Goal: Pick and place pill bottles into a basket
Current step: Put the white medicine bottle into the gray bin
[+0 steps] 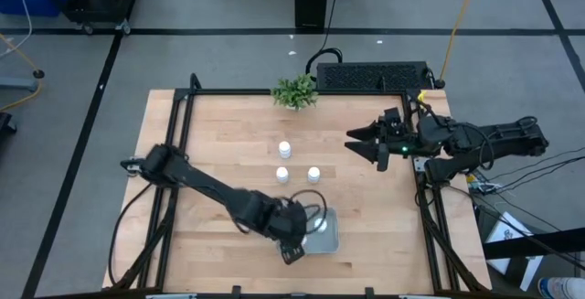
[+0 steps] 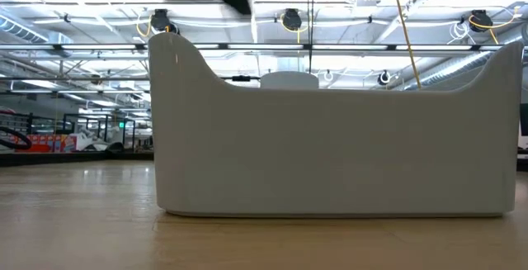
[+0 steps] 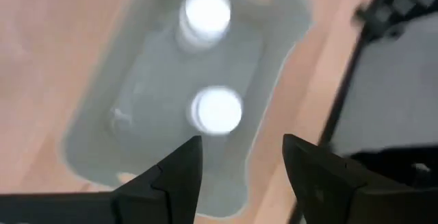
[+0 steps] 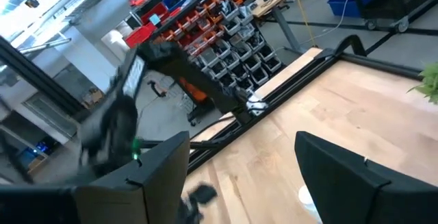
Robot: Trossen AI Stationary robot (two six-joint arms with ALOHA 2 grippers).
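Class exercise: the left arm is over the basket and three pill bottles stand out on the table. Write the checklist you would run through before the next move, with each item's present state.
1. Left pincer empty and open: ok, nothing between its fingers.
2. Bottles in the basket: ok, two bottles stand in it, seen from the left wrist.
3. Bottles left on the table: not ok, three bottles still outside.
4. Right pincer out of the way: ok, open near the table's right edge.
5. Plant clear of the bottles: ok, at the far edge.
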